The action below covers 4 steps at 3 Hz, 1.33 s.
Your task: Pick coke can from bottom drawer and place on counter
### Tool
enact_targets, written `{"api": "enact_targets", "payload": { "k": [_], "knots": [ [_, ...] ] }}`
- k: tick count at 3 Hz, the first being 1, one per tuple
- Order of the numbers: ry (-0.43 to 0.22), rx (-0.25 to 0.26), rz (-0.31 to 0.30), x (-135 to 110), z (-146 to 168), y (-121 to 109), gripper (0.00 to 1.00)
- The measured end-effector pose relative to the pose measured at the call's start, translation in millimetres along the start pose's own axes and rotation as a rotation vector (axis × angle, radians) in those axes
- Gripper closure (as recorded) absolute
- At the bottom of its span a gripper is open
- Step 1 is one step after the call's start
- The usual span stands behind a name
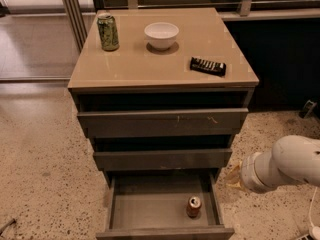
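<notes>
The coke can point(194, 206) stands upright in the open bottom drawer point(150, 206), near its front right corner. The drawer is pulled out below two other grey drawers. The counter point(150, 66) is the glossy beige top of the cabinet. My white arm point(282, 169) comes in from the right at drawer height. Its gripper point(233, 177) shows only as a tan tip just outside the drawer's right side, up and to the right of the can and apart from it.
On the counter stand a tall green can point(108, 31) at back left, a white bowl point(161, 35) in the middle back, and a black bar-shaped object point(207, 66) at right. Speckled floor surrounds the cabinet. A cable lies at the lower right corner point(315, 219).
</notes>
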<state>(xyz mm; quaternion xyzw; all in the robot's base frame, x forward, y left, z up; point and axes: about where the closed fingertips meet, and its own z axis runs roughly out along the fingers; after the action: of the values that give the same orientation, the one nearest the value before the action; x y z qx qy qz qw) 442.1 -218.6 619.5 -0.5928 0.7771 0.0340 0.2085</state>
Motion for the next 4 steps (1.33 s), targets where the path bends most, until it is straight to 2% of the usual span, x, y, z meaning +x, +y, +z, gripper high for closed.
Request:
{"api": "enact_targets", "payload": {
  "k": [1, 2, 3, 4],
  "knots": [
    [-0.050, -0.029, 0.086, 56, 52, -4, 1.00],
    [-0.072, -0.098, 0.114, 65, 90, 15, 1.00],
    [-0.063, -0.077, 0.096, 71, 90, 13, 1.00],
    [-0.088, -0.033, 0.089, 88, 116, 14, 1.00]
  ]
}}
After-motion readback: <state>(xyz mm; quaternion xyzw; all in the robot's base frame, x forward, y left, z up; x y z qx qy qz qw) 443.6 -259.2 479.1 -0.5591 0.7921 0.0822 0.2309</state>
